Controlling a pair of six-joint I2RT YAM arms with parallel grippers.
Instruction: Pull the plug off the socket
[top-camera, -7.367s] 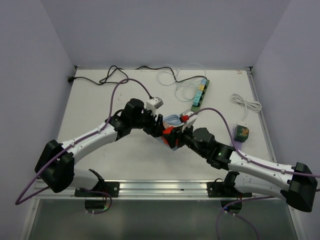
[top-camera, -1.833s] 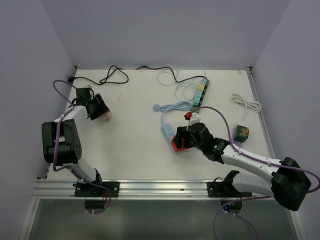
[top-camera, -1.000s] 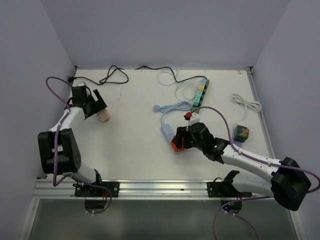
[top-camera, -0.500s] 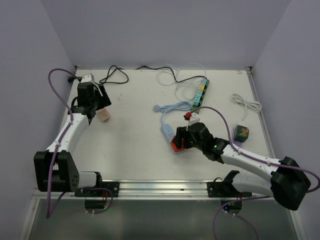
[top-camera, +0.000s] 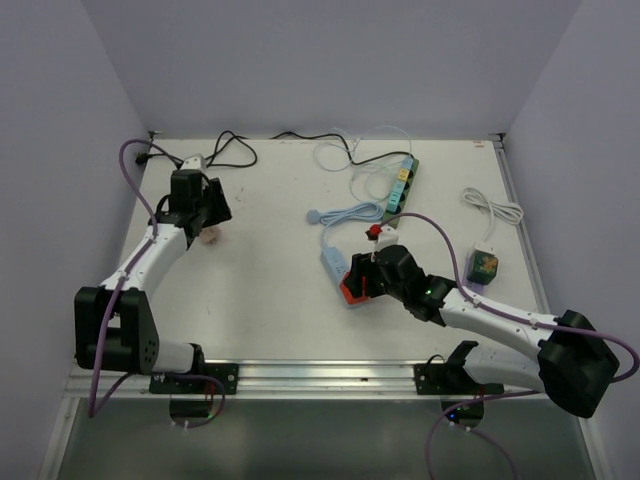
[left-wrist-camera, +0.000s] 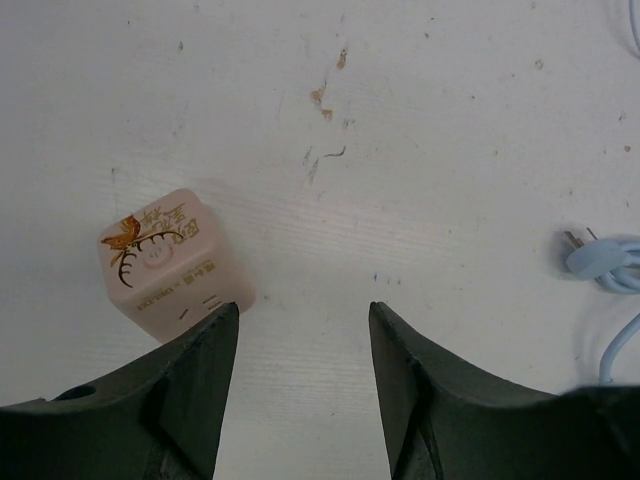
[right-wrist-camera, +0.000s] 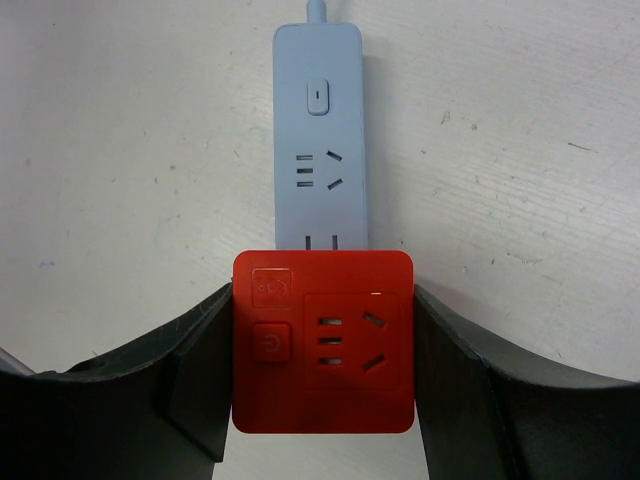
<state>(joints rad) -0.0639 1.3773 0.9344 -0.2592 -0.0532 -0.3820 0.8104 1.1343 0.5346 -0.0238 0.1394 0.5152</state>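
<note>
A pale pink cube plug with a gold drawing lies loose on the white table at the far left. My left gripper hovers just right of it, open, with bare table between the fingers; its left fingertip overlaps the plug's corner. In the middle, a red socket cube sits on the near end of a light blue power strip. My right gripper is shut on the red cube's two sides.
A green power strip with coloured plugs and white cables lies at the back. A black cable runs along the back left. A green cube on a white cord sits right. The blue strip's cable end lies ahead.
The left arm has swung its wrist toward the table's middle, away from the left wall, and its jaws have narrowed with nothing in them. The pink plug stays put. The right arm is still.
</note>
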